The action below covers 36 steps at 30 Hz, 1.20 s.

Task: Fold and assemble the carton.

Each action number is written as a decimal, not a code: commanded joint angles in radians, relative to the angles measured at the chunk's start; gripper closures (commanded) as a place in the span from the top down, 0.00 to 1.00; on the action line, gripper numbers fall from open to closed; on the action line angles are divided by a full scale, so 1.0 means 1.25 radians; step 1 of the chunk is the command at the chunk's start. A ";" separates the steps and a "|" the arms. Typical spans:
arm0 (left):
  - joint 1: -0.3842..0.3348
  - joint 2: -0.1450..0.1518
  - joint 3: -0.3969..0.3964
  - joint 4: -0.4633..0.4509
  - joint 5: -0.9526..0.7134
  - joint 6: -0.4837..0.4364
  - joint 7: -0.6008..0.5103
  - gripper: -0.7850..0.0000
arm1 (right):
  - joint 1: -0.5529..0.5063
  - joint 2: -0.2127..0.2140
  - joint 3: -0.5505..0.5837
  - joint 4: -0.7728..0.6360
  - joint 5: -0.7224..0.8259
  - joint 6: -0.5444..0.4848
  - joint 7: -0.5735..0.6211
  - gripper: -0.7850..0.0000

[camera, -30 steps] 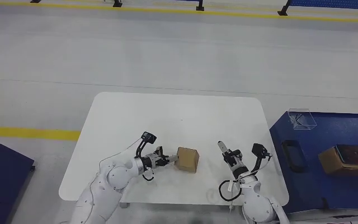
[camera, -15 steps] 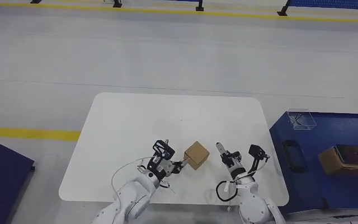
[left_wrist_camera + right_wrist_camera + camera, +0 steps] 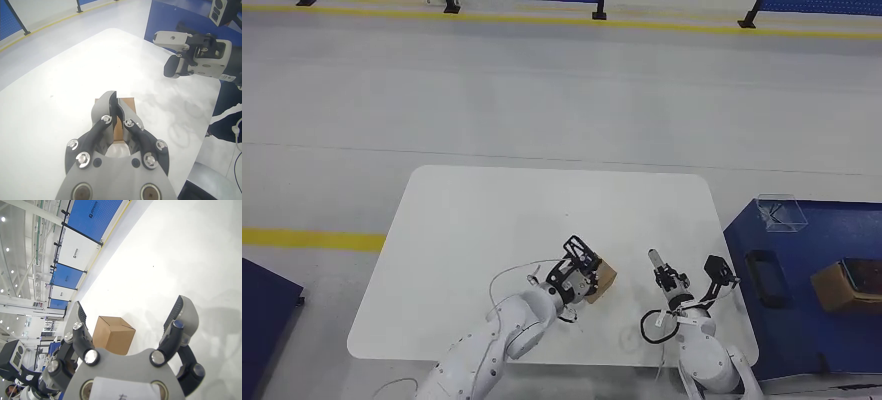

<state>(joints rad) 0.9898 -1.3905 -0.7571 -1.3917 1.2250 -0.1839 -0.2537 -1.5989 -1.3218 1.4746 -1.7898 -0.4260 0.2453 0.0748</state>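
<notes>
A small closed brown carton (image 3: 606,280) stands on the white table (image 3: 502,220), toward its front right. My left gripper (image 3: 582,272) sits right over the carton's top, its fingers shut together with nothing between them. In the left wrist view the shut left gripper (image 3: 115,98) covers most of the carton (image 3: 129,104). My right gripper (image 3: 660,268) is open a short way to the carton's right, apart from it. The right wrist view shows the open right gripper (image 3: 130,305) facing the carton (image 3: 113,334), whose flaps look folded closed.
A blue bin area (image 3: 802,300) lies beyond the table's right edge, with a clear plastic box (image 3: 780,212) and another brown carton (image 3: 845,284) on it. The table's left and far parts are bare white surface.
My left arm has swung to the right and now sits over the carton. The carton has shifted right and turned. My right gripper has moved slightly right.
</notes>
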 commanded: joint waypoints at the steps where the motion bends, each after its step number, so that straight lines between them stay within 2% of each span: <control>1: -0.012 -0.007 0.014 0.013 0.001 0.006 -0.018 0.00 | 0.000 0.000 0.000 0.000 0.000 0.000 0.000 1.00; 6: -0.045 -0.027 0.025 0.078 -0.042 0.029 -0.060 0.00 | 0.000 0.000 0.000 0.000 0.000 0.000 0.000 1.00; 12: -0.033 -0.031 0.023 0.057 -0.026 0.030 0.001 0.00 | 0.000 0.000 0.000 0.000 0.000 0.000 0.000 1.00; 19: -0.045 -0.042 0.025 0.095 -0.040 0.029 -0.045 0.00 | 0.000 0.000 0.000 0.000 0.000 0.000 0.000 1.00; 25: -0.027 -0.045 0.024 0.063 0.002 0.051 0.023 0.00 | 0.000 0.000 0.000 0.000 0.000 0.000 0.000 1.00; 32: -0.042 -0.055 0.020 0.101 -0.027 0.043 -0.031 0.00 | 0.000 0.000 0.000 0.000 0.000 0.000 0.000 1.00; 36: -0.025 -0.055 0.015 0.054 0.001 0.066 0.014 0.00 | 0.000 0.000 0.000 0.000 0.000 0.000 0.000 1.00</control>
<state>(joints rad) 0.9441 -1.4618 -0.7342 -1.2964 1.2083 -0.1157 -0.2581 -1.5990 -1.3218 1.4746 -1.7898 -0.4261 0.2453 0.0748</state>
